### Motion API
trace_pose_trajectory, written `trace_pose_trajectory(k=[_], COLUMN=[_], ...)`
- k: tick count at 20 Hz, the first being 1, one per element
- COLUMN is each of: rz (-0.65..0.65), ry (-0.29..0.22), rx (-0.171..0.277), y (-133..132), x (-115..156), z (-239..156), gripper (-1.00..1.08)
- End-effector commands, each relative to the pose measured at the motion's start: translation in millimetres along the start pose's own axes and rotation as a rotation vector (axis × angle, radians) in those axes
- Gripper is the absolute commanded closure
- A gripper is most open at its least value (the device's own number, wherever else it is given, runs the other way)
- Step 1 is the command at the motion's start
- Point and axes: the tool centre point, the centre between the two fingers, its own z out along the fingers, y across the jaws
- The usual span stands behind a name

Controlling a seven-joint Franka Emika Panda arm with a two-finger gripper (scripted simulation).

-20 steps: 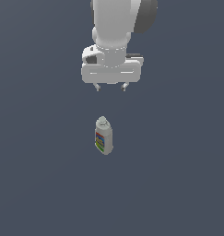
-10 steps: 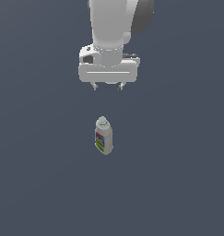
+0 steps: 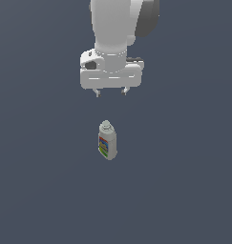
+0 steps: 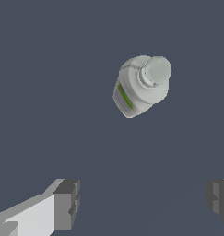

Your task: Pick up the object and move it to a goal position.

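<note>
Pincer hangs with jaws spread wide and nothing between them, up above the bottle. The bottle stands upright on the dark table, cap up, untouched, label facing outward.

One small pale grey-white bottle stands on the dark worktop. It carries one round cap on top and one multicoloured label on its side. One white robot arm hangs above the bottle, ending in one gripper. That gripper has two fingers, set wide apart from each other. There is one worktop, a plain dark grey surface, and the bottle is the only item resting on it.
</note>
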Motion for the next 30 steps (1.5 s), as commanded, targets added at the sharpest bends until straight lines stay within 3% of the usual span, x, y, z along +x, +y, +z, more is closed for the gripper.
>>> trace_pose_trajectory(k=[1,20,30], rz=[-0.037,-0.455,-0.575], ry=[0.001,0.023,0.031], rx=[0.001,0.008,0.009], y=[2.1,26.3,33.8], x=[6.3,74.2,92.4], z=[0.9,18.4,26.0], gripper=[-0.92,-0.92,-0.92])
